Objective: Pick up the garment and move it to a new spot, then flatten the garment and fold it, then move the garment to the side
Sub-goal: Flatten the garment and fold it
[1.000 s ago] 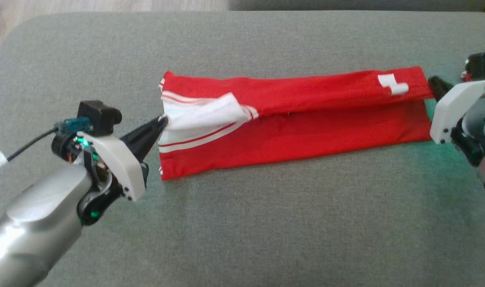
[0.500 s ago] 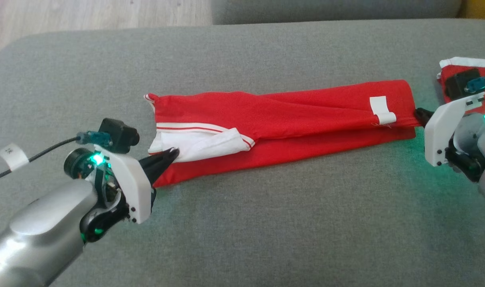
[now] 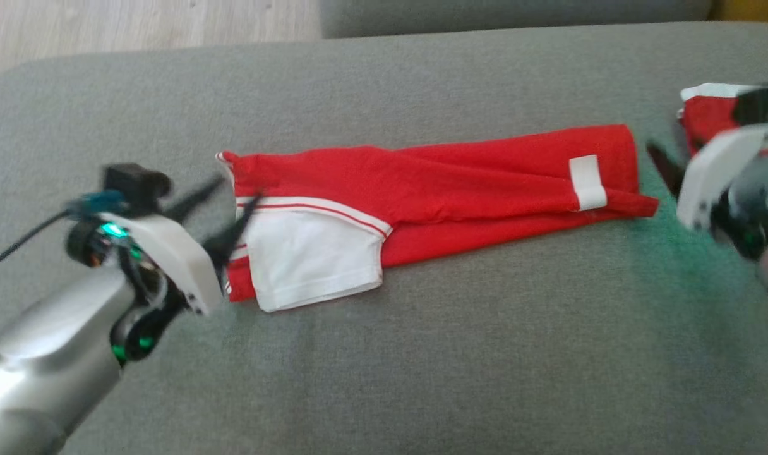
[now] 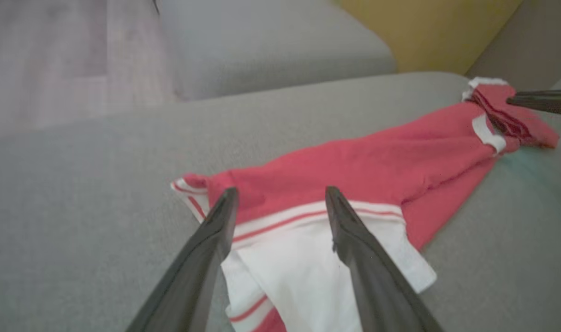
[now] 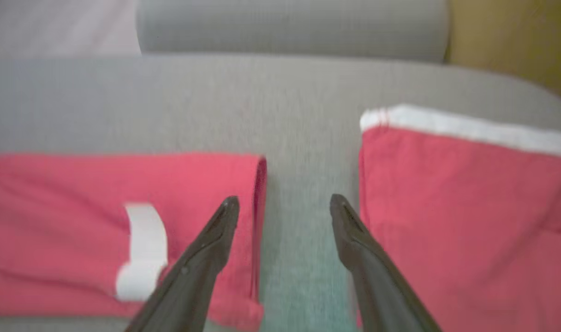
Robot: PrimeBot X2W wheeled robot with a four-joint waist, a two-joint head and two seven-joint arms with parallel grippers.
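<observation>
The left gripper (image 3: pixel 239 191), wide open and empty, is at the white-sleeve end of the red garment (image 3: pixel 460 183). It lies on the grey cushion (image 3: pixel 384 354), long axis left to right. The right gripper (image 5: pixel 284 199), also open and empty, is beside its right end.

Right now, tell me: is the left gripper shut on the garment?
No: the left gripper stands open, its fingers spread apart over the garment with no cloth pinched between them.
</observation>
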